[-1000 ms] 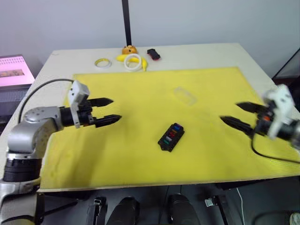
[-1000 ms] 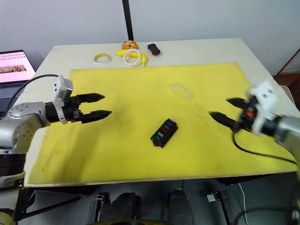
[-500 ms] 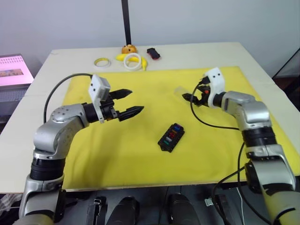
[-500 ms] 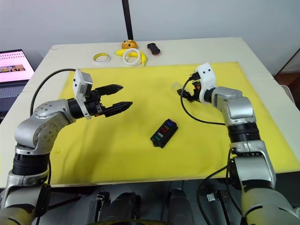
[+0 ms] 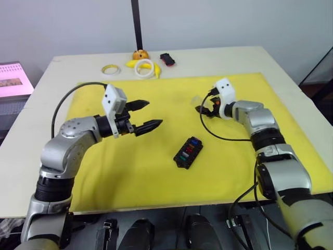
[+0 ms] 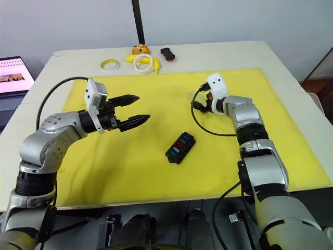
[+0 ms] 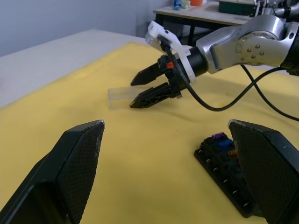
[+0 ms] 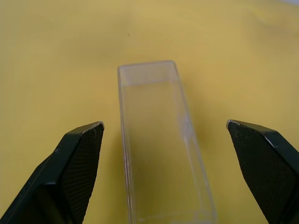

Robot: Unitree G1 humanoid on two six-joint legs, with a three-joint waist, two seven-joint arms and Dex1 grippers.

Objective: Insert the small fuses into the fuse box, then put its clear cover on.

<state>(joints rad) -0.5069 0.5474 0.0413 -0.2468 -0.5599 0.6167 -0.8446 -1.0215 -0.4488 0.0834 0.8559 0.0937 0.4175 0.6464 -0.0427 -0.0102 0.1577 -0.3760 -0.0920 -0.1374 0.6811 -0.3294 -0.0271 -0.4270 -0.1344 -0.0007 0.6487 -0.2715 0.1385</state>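
You have bare yellow mat (image 5: 130, 172) all round the fuse box (image 5: 189, 152). The clear cover (image 8: 161, 140) lies flat between the right gripper (image 7: 142, 90)'s spread fingers, nothing crowding it.

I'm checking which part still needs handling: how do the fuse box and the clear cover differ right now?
The fuse box is black and opaque, with coloured fuses in its slots; the clear cover is see-through and empty. The fuse box lies with no gripper at it, while the clear cover lies between the open fingers of the right gripper. The left gripper, also open, hangs apart from both. Both things are long, rectangular and rest on the yellow mat.
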